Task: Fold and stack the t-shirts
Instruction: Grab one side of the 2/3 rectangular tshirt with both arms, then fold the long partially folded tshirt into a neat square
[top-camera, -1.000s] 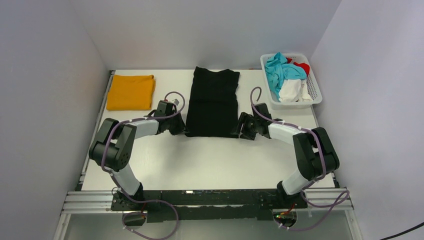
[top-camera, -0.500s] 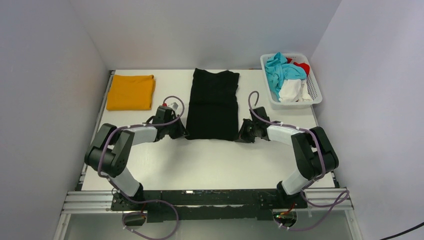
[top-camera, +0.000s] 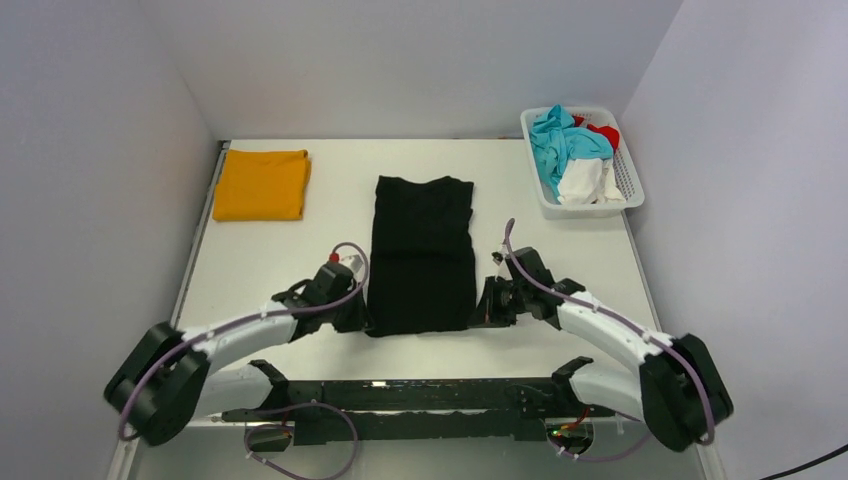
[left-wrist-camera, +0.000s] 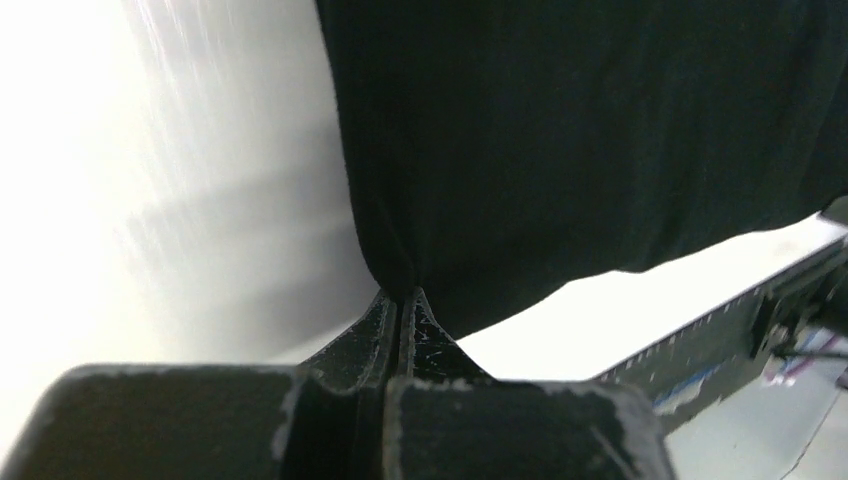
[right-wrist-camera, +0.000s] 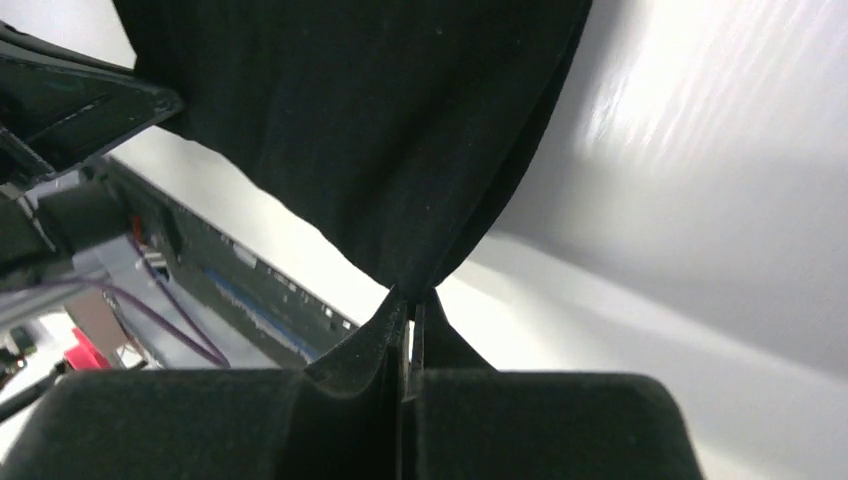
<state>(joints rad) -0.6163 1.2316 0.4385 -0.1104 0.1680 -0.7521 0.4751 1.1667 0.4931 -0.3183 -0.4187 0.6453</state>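
Observation:
A long black t-shirt lies folded lengthwise down the middle of the table. My left gripper is shut on its near left corner, and the cloth bunches right at the closed tips. On the other side, my right gripper is shut on the near right corner, where the black fabric narrows to a point between the tips. An orange-yellow t-shirt rests folded at the far left of the table, away from both grippers.
A white lattice basket at the far right holds teal, white and red cloth. The black rail with the arm bases runs along the near table edge, just in front of the shirt's near hem. White walls close in on three sides.
Both grippers have pulled the black t-shirt toward the near edge; its hem now lies close to the rail. The right gripper closed on its corner during this time.

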